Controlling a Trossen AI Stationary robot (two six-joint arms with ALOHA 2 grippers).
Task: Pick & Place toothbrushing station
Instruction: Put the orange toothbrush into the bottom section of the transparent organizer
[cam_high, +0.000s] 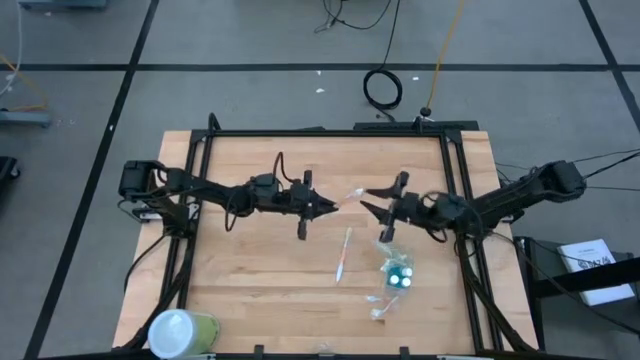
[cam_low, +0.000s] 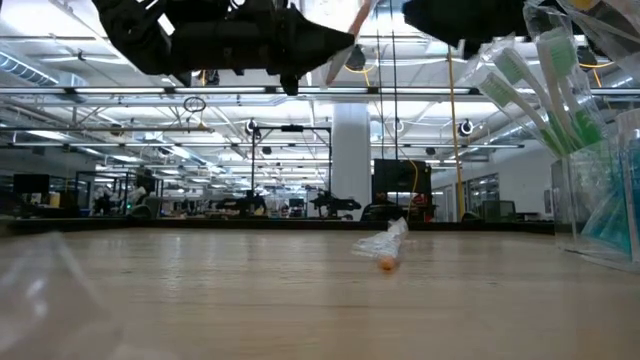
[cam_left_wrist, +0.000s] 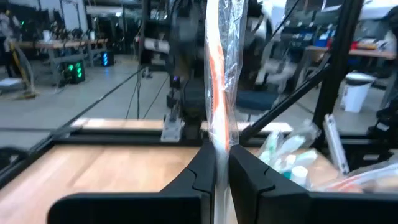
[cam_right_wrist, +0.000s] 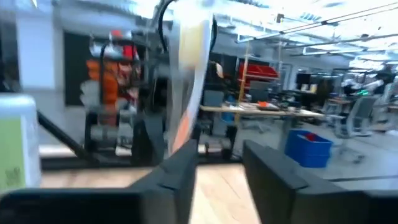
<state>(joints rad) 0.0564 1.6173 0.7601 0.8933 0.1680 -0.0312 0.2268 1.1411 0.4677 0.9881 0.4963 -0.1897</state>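
Note:
My left gripper (cam_high: 330, 207) hangs over the table's middle, shut on a clear-wrapped orange toothbrush (cam_left_wrist: 217, 68). Its free end (cam_high: 355, 192) slants up toward my right gripper (cam_high: 366, 199), which is open just to its right. In the right wrist view the blurred wrapper (cam_right_wrist: 189, 81) stands beside one finger (cam_right_wrist: 180, 171). A second wrapped toothbrush (cam_high: 343, 255) lies flat on the wood. Near it, a clear holder (cam_high: 398, 275) with teal tubes and green-and-white toothbrushes (cam_low: 545, 90) stands on the table. My left gripper pinches the wrapped toothbrush's shaft (cam_left_wrist: 221, 146) between its two fingers, which come level from the table's left and lie across it. The toothbrush is lifted clear of the table and rises above the fingers. Whether my right gripper touches the wrapper, I cannot tell.
A yellow-green container with a white top (cam_high: 180, 330) stands at the near left corner. A black frame (cam_high: 330, 133) runs along the table's far edge and down both sides. Bare wood (cam_high: 250, 270) lies between the container and the lying toothbrush.

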